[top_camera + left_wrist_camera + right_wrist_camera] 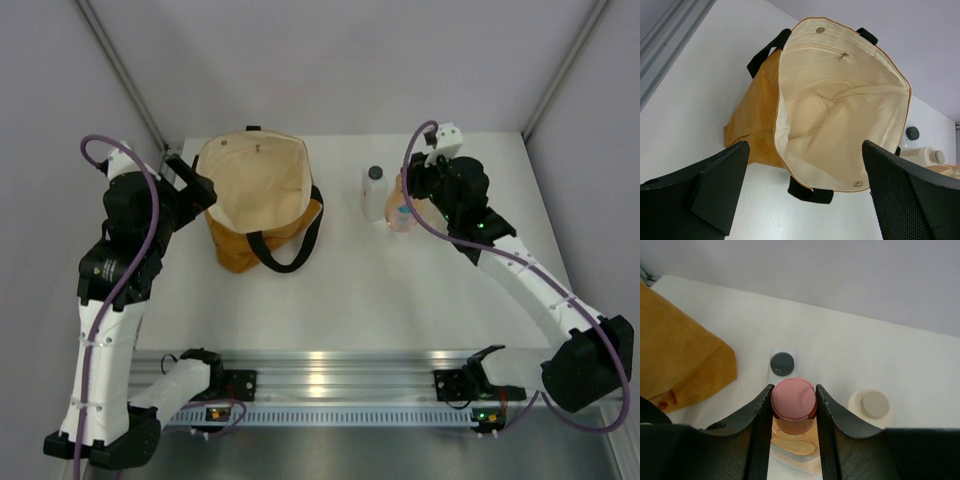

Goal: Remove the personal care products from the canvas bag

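The orange-pink bottle [793, 426] is gripped by the right pincer [794, 401]; the left pincer [805, 152] is held wide near the canvas bag [840, 105].

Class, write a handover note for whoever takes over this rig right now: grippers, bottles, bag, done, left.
Left gripper: open, empty, at the left rim of the canvas bag.
Right gripper: shut on the orange-pink bottle, right of the bag.
Done: white bottle and cream bottle stand on the table beside it.
The bag's inside shows no bottle.
Left: release the orange-pink bottle; check the bag for more.
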Robot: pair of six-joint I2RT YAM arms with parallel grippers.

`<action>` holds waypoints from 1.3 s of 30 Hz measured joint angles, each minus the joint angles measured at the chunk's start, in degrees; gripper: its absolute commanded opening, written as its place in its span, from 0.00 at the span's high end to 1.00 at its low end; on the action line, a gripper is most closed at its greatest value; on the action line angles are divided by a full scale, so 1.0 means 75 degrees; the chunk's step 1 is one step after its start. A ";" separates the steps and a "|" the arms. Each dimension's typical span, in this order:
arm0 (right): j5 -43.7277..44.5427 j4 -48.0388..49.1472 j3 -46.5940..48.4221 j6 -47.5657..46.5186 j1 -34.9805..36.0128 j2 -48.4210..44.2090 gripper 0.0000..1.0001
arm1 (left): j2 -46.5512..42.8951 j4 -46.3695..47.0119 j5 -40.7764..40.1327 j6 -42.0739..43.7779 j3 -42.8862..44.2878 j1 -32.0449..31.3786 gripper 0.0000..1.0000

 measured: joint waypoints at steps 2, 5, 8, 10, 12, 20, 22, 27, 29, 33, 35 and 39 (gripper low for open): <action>0.0000 0.0332 -0.0720 -0.0029 -0.0154 -0.0146 1.00 | -0.0044 -0.0003 -0.0017 0.0061 -0.0055 0.0000 0.02; 0.0003 0.0950 -0.1603 -0.0166 -0.0242 -0.0312 1.00 | -0.0052 -0.0009 -0.0020 0.0108 -0.0085 0.0000 0.02; -0.0096 0.1728 -0.2355 -0.0367 -0.0259 -0.0405 1.00 | -0.0052 -0.0006 -0.0017 0.0122 -0.0085 0.0000 0.02; -0.0195 0.2229 -0.2739 -0.0434 -0.0294 -0.0405 1.00 | -0.0052 -0.0006 -0.0012 0.0122 -0.0085 0.0000 0.02; -0.0283 0.2719 -0.3069 -0.0495 -0.0347 -0.0405 1.00 | -0.0052 -0.0006 0.0006 0.0125 -0.0085 0.0000 0.02; -0.0440 0.4264 -0.3587 -0.0632 -0.0425 -0.0085 1.00 | -0.0076 -0.0006 0.0070 0.0125 -0.0187 0.0000 0.02; -0.0466 0.4517 -0.3590 -0.0621 -0.0440 0.0073 1.00 | -0.0073 -0.0006 0.0085 0.0122 -0.0221 0.0000 0.02; -0.0481 0.4940 -0.3590 -0.0548 -0.0452 0.0481 1.00 | -0.0079 -0.0006 0.0096 0.0122 -0.0251 0.0000 0.02; -0.0487 0.5018 -0.3590 -0.0536 -0.0455 0.0597 1.00 | -0.0093 -0.0009 0.0096 0.0125 -0.0256 0.0000 0.02; -0.0504 0.5103 -0.3640 -0.0536 -0.0455 0.0731 0.99 | -0.0122 -0.0006 0.0096 0.0122 -0.0262 0.0000 0.02; -0.0504 0.5132 -0.3689 -0.0536 -0.0458 0.0758 0.93 | -0.0128 -0.0006 0.0096 0.0122 -0.0262 0.0000 0.02; -0.0495 0.5135 -0.3794 -0.0504 -0.0458 0.0804 0.82 | -0.0125 -0.0003 0.0093 0.0119 -0.0268 0.0000 0.02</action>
